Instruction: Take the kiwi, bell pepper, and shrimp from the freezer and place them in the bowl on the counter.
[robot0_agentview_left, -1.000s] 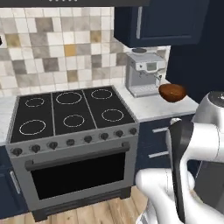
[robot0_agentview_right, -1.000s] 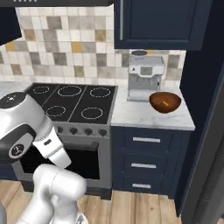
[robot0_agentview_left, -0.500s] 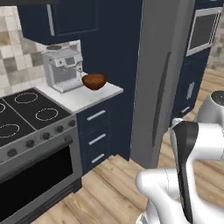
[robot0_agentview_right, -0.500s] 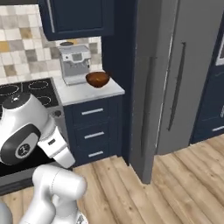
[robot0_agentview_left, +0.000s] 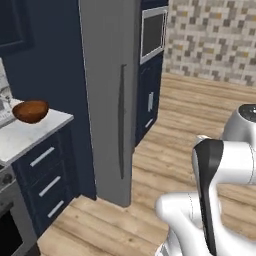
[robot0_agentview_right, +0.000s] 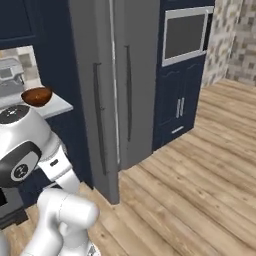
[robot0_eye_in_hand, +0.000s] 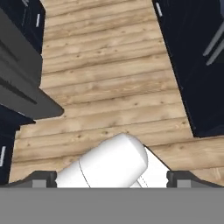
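Wooden floor stretches ahead of the partly open freezer (robot0_agentview_right: 92, 100); the kiwi, pepper and shrimp must be behind its door. I judge I'm approaching. My gripper (robot0_eye_in_hand: 112, 178) is spread, empty. Next: grasp the handle (robot0_agentview_right: 99, 120). The bowl (robot0_agentview_left: 31, 110) waits near the counter (robot0_agentview_left: 30, 136) corner.
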